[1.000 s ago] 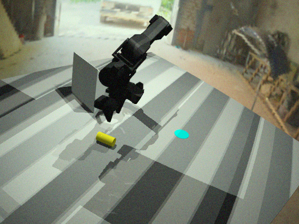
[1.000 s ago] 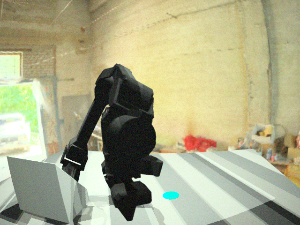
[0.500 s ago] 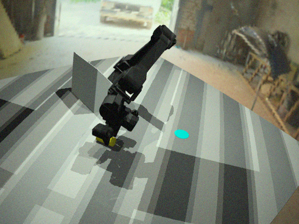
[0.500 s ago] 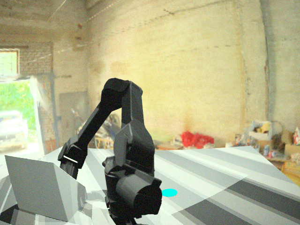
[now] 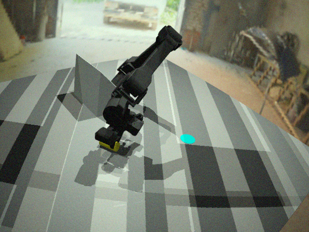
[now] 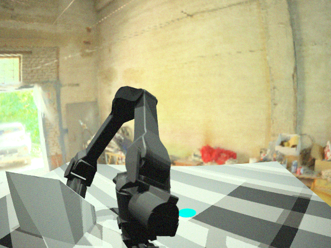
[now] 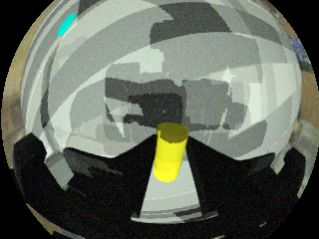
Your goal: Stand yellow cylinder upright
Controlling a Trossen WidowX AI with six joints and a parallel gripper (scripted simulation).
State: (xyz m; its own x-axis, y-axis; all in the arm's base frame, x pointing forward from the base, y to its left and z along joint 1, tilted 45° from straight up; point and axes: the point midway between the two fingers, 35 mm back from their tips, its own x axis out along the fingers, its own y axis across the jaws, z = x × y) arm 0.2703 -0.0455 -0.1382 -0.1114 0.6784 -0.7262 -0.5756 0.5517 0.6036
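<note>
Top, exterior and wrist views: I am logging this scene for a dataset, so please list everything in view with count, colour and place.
Tall cylinder: one, yellow, lying on the table left of the circle, clamped between the gripper's fingers.
Flat circle marker: one, cyan, on the table right of the cylinder, nothing on it.
Wedge-shaped block: one, grey, standing on the table's far left part, beside the arm's base.
Table top: one, grey with light and dark stripes, under everything.
Background clutter: blurred wooden frames, boxes and a red heap along the walls; count unclear.
Robot arm: one, black, bent down over the cylinder.
Gripper: one, black, shut on the cylinder.
</note>
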